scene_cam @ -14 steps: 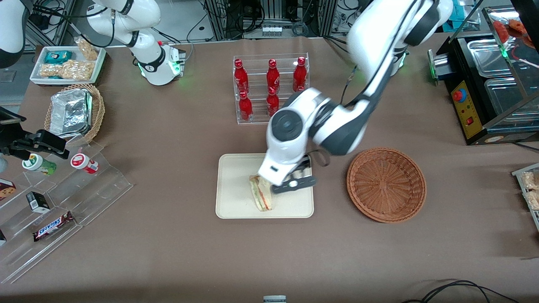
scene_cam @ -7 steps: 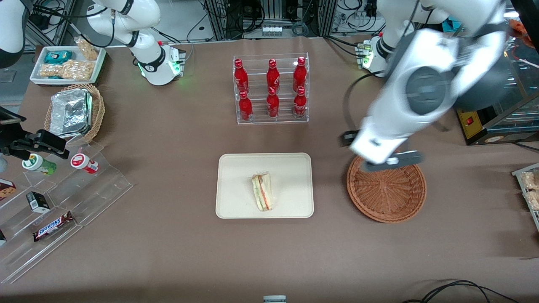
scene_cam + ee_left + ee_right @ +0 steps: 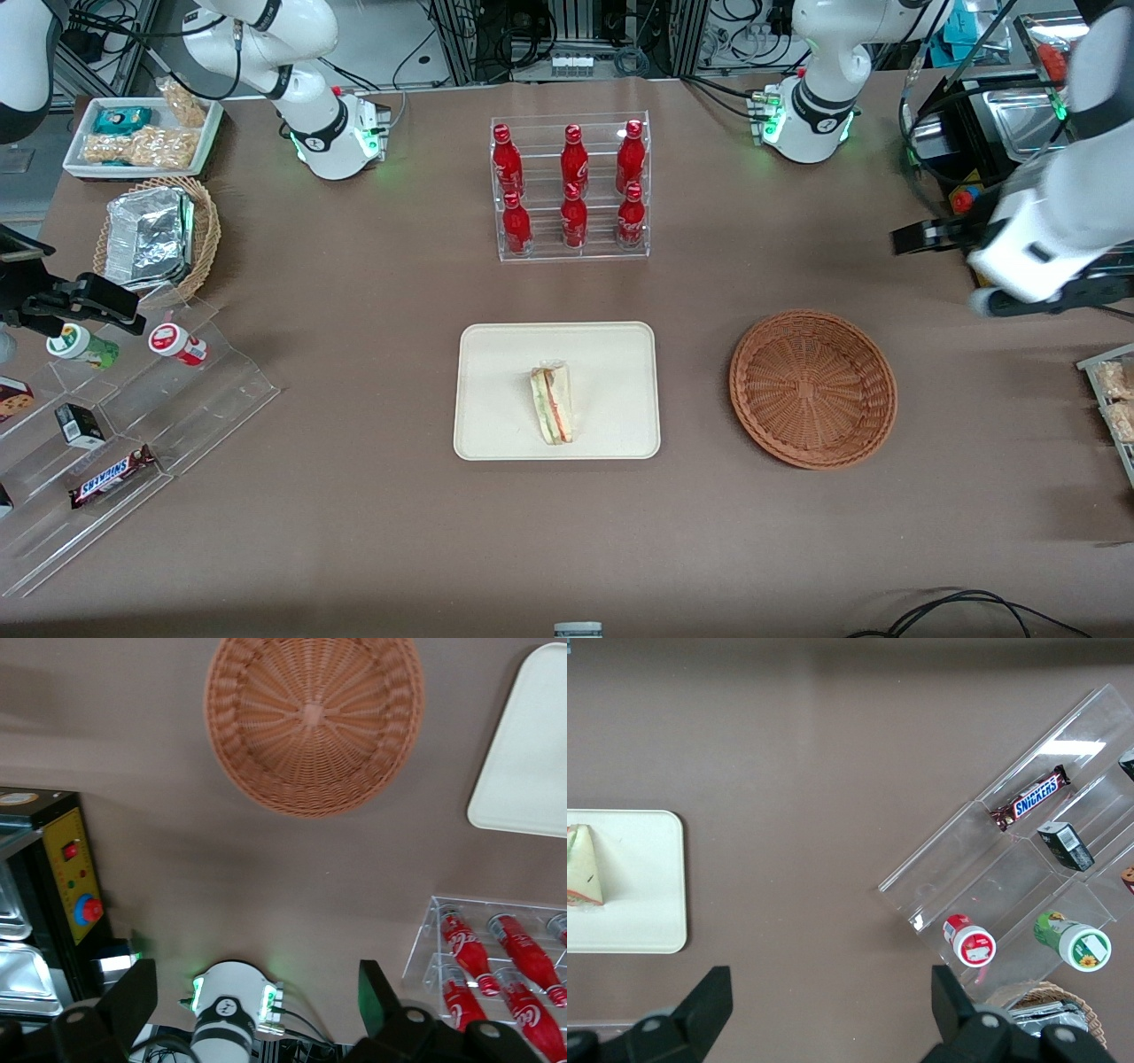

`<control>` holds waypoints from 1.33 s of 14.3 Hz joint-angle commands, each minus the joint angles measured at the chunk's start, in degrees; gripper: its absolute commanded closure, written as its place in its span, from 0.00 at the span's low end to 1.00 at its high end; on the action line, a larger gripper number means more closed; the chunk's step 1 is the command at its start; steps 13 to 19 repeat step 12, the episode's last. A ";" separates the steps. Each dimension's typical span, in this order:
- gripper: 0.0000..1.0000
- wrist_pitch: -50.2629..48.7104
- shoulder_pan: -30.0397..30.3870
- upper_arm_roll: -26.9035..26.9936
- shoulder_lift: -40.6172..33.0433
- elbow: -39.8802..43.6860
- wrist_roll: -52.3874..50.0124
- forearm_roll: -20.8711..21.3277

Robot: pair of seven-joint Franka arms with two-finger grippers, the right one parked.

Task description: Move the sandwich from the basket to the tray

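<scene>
The sandwich (image 3: 553, 405) lies flat in the middle of the cream tray (image 3: 496, 354), alone; it also shows in the right wrist view (image 3: 583, 865) on the tray (image 3: 647, 904). The reddish-brown basket (image 3: 812, 388) stands empty beside the tray, toward the working arm's end. My gripper (image 3: 983, 270) hangs open and empty, high above the table, past the basket toward the working arm's end. In the left wrist view the gripper (image 3: 252, 1001) has its fingers wide apart, with the basket (image 3: 314, 718) and a tray corner (image 3: 532, 753) far below.
A clear rack of red bottles (image 3: 571, 186) stands farther from the front camera than the tray. A black appliance (image 3: 1001, 204) sits close by my gripper. A clear stepped shelf with snacks (image 3: 133, 416), a tan basket with foil (image 3: 159, 235) and a white snack tray (image 3: 142, 133) lie toward the parked arm's end.
My gripper let go of the sandwich on the tray, rose, and swung over the basket to the working arm's end of the table. The sandwich stays on the tray.
</scene>
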 commanded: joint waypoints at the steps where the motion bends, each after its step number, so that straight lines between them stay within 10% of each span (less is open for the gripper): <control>1: 0.00 2.61 0.99 -0.64 -7.80 -7.83 3.80 -0.01; 19: 0.00 4.81 2.66 -5.21 -14.32 -12.41 4.08 0.43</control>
